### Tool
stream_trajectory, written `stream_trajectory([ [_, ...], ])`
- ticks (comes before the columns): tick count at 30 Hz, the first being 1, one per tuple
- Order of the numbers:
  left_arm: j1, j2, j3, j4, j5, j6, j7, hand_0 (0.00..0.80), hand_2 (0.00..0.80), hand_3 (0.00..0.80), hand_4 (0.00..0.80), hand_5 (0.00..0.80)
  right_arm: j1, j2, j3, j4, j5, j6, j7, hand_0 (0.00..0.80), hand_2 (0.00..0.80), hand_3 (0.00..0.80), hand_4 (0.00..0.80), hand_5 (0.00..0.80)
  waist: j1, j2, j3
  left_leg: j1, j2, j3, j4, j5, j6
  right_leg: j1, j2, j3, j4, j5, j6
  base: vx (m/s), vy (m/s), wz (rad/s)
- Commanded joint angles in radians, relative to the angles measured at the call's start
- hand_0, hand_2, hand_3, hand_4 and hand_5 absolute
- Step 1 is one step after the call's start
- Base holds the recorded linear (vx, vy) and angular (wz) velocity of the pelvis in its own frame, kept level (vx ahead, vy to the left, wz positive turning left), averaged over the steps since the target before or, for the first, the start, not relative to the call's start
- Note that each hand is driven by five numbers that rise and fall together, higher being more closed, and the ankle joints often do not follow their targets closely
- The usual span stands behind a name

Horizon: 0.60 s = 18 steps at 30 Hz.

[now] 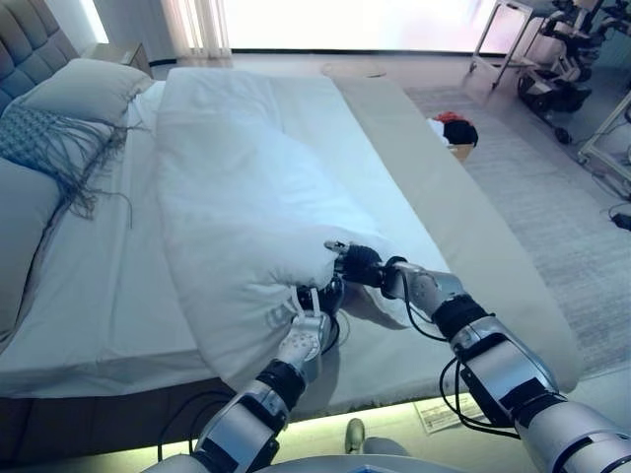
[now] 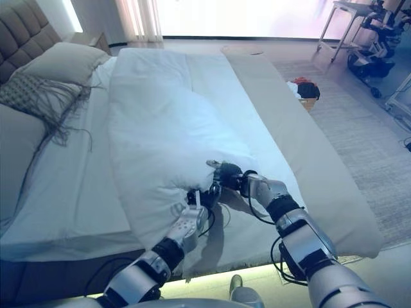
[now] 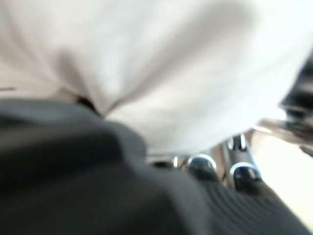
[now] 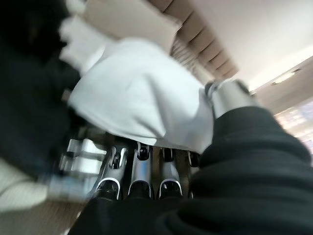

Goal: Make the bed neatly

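A white duvet (image 1: 246, 197) lies bunched in a long heap down the middle of the bed, over a white sheet (image 1: 108, 286). Its near end hangs toward the near long side of the bed. My left hand (image 1: 308, 333) is under this near end, with its fingers curled into the cloth (image 3: 186, 88). My right hand (image 1: 360, 264) is just beside it on the right, and its fingers (image 4: 139, 183) and thumb are letting go of a fold of the duvet (image 4: 142, 98). The two hands are close together. A beige cover (image 1: 444, 197) shows along the bed's right side.
Two grey pillows (image 1: 89, 89) and a fringed cushion (image 1: 39, 138) lie at the head by the padded headboard (image 1: 25, 39). On the rug (image 1: 552, 207) to the right stands a box with red and black things (image 1: 452, 130). A table's legs (image 1: 503, 39) and equipment (image 1: 562, 69) stand farther back.
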Motion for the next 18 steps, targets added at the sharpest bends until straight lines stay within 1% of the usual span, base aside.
stream_trajectory([
  [1,-0.091,0.023,-0.009,-0.003,0.012,0.040,-0.104,0.800,0.800,0.800,0.800,0.800,0.020,-0.119,0.007,0.112,-0.073,0.003,0.028,0.000,0.000,0.000,0.000,0.000,0.057,-0.033,-0.006,-0.036,0.039,-0.020,-0.002,-0.002,-0.011,0.063,-0.132,-0.037,-0.001,-0.039,0.142,-0.011,-0.005,0.10],
  [3,-0.022,0.076,0.031,-0.027,0.107,0.114,-0.105,0.800,0.800,0.800,0.800,0.800,0.131,-0.131,-0.013,0.096,-0.076,-0.019,0.065,0.000,0.000,0.000,0.000,0.000,0.072,-0.028,0.001,-0.040,0.038,-0.029,-0.002,0.000,-0.009,0.065,-0.133,-0.048,-0.001,-0.038,0.140,-0.003,-0.006,0.08],
  [4,0.007,0.098,0.048,-0.037,0.131,0.138,-0.109,0.800,0.800,0.800,0.800,0.800,0.177,-0.136,-0.028,0.090,-0.079,-0.031,0.082,0.000,0.000,0.000,0.000,0.000,0.078,-0.026,0.001,-0.041,0.037,-0.033,-0.002,0.000,-0.008,0.065,-0.133,-0.050,-0.001,-0.039,0.139,0.002,-0.004,0.08],
  [5,0.042,0.126,0.075,-0.049,0.177,0.170,-0.114,0.800,0.800,0.800,0.800,0.800,0.231,-0.141,-0.047,0.085,-0.083,-0.034,0.102,0.000,0.000,0.000,0.000,0.000,0.086,-0.024,0.002,-0.043,0.036,-0.038,-0.002,0.001,-0.006,0.066,-0.133,-0.052,-0.001,-0.040,0.139,0.001,-0.002,0.12],
  [7,0.109,0.172,0.135,-0.063,0.244,0.233,-0.121,0.800,0.800,0.800,0.800,0.800,0.336,-0.148,-0.088,0.082,-0.108,-0.064,0.145,0.000,0.000,0.000,0.000,0.000,0.104,-0.017,0.002,-0.048,0.036,-0.046,-0.002,0.003,-0.004,0.067,-0.134,-0.063,-0.001,-0.042,0.137,0.000,-0.001,0.20],
  [8,0.146,0.202,0.172,-0.066,0.276,0.270,-0.137,0.800,0.800,0.800,0.800,0.800,0.385,-0.150,-0.110,0.089,-0.118,-0.082,0.167,0.000,0.000,0.000,0.000,0.000,0.113,-0.013,0.003,-0.050,0.035,-0.049,-0.002,0.005,-0.003,0.068,-0.134,-0.067,-0.001,-0.042,0.137,-0.001,0.002,0.18],
  [9,0.187,0.238,0.225,-0.059,0.314,0.322,-0.166,0.800,0.800,0.800,0.800,0.800,0.434,-0.154,-0.136,0.105,-0.137,-0.107,0.197,0.000,0.000,0.000,0.000,0.000,0.126,-0.009,0.004,-0.052,0.034,-0.054,-0.002,0.006,-0.001,0.070,-0.135,-0.076,-0.001,-0.043,0.136,-0.001,0.004,0.09],
  [11,0.231,0.275,0.292,-0.043,0.359,0.370,-0.202,0.800,0.800,0.800,0.800,0.800,0.482,-0.156,-0.165,0.136,-0.158,-0.133,0.230,0.000,0.000,0.000,0.000,0.000,0.142,-0.003,0.004,-0.055,0.032,-0.061,-0.002,0.006,0.002,0.074,-0.138,-0.086,-0.001,-0.047,0.136,0.005,0.009,0.06],
  [15,0.277,0.340,0.418,0.012,0.397,0.406,-0.268,0.800,0.800,0.800,0.800,0.800,0.519,-0.150,-0.205,0.227,-0.167,-0.173,0.274,0.000,0.000,0.000,0.000,0.000,0.168,0.005,-0.001,-0.058,0.026,-0.074,-0.002,0.006,0.004,0.083,-0.141,-0.104,-0.001,-0.053,0.136,0.026,0.023,0.13],
  [18,0.291,0.378,0.501,0.031,0.400,0.397,-0.296,0.800,0.800,0.800,0.800,0.800,0.535,-0.148,-0.223,0.273,-0.190,-0.184,0.289,0.000,0.000,0.000,0.000,0.000,0.182,0.012,-0.005,-0.060,0.021,-0.081,-0.002,0.005,0.004,0.088,-0.144,-0.113,-0.001,-0.059,0.134,0.006,0.035,0.12],
])
